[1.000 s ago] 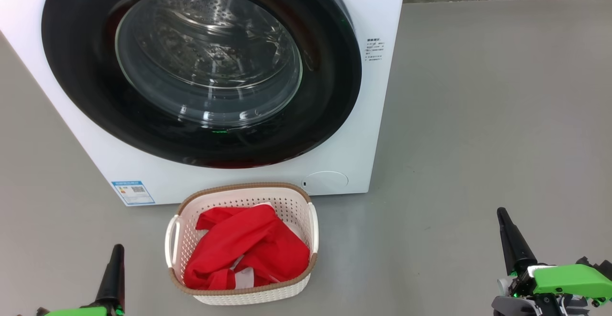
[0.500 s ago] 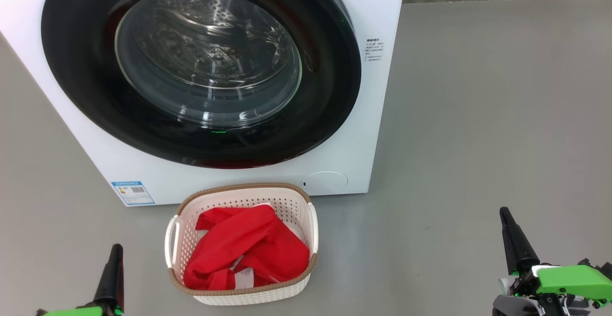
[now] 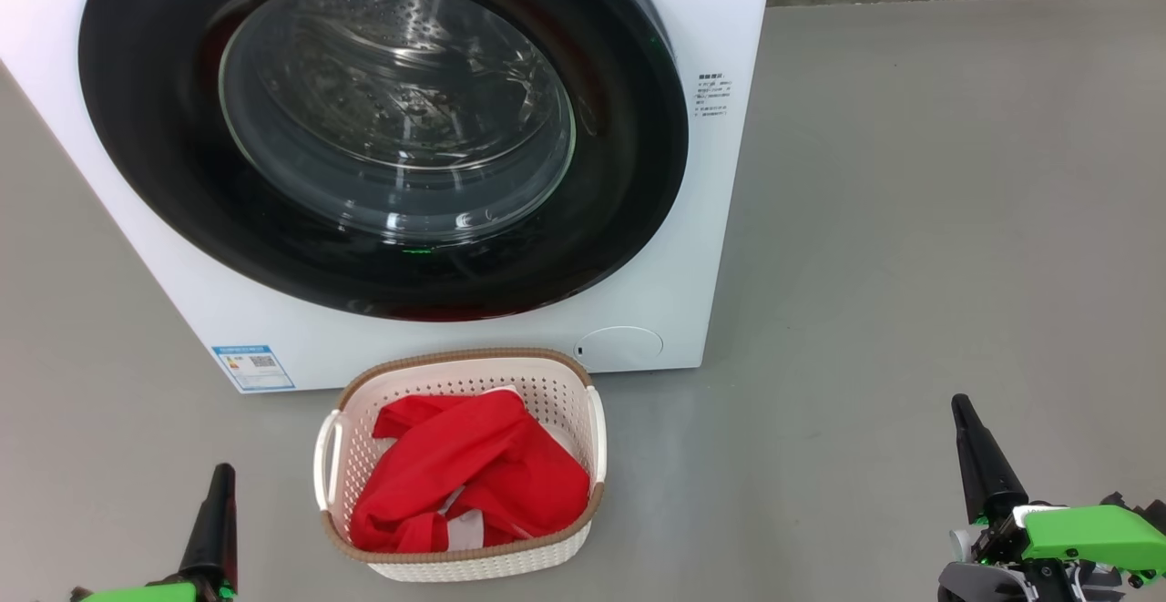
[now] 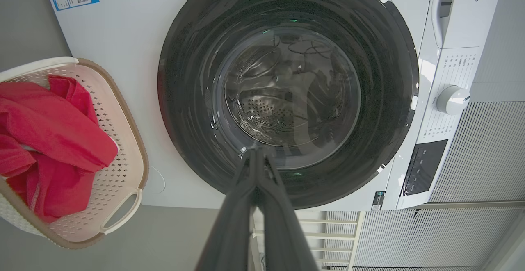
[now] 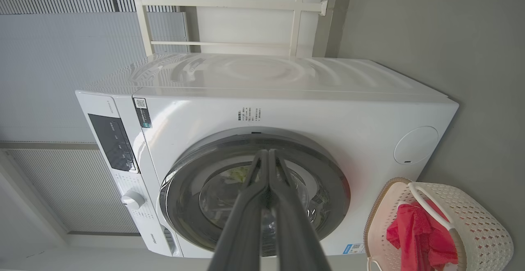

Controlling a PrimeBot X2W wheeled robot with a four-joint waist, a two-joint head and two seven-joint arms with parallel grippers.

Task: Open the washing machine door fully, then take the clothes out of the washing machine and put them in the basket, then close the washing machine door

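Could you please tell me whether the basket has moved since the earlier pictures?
No. The basket sits in the same spot as before, just in front of the washing machine, left of its round white cover.

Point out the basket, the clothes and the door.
basket (image 3: 437, 379), head view, on its perforated inner back wall, just under the brown rim.
clothes (image 3: 474, 470), head view, on the middle of the red fabric.
door (image 3: 392, 119), head view, on the clear glass bowl at its centre.
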